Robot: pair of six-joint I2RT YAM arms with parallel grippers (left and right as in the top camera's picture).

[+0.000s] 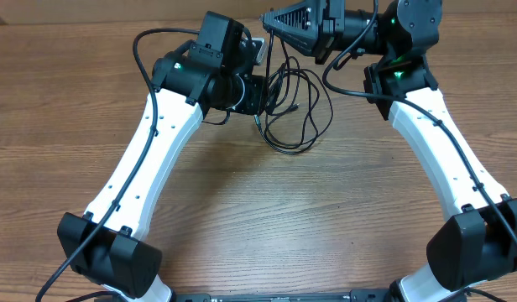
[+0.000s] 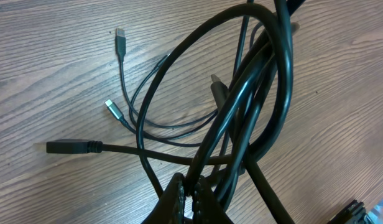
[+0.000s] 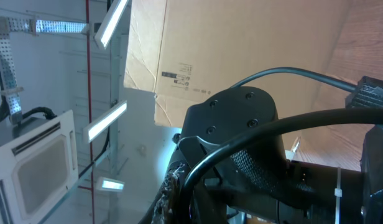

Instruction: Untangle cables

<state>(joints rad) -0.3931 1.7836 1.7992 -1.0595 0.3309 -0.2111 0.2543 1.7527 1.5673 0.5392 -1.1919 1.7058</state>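
The left end effector (image 2: 189, 196) is pinched shut on strands of the cables (image 2: 241, 106), which lie tangled on the bench (image 1: 267, 218) between the arms. The right end effector (image 1: 271, 25) is closed above them; whether it holds anything is unclear.

The left arm (image 1: 158, 138) and the right arm (image 1: 447, 155) are long and white, with black joints. Each one has a black base (image 1: 107, 256) and a small green light (image 1: 182, 65). A thin black wire (image 1: 135, 49) runs along each arm. The left claw (image 2: 186, 198) is black. One round black part (image 3: 232, 118) has tiny screws, with a white tie (image 3: 338, 186) near it.
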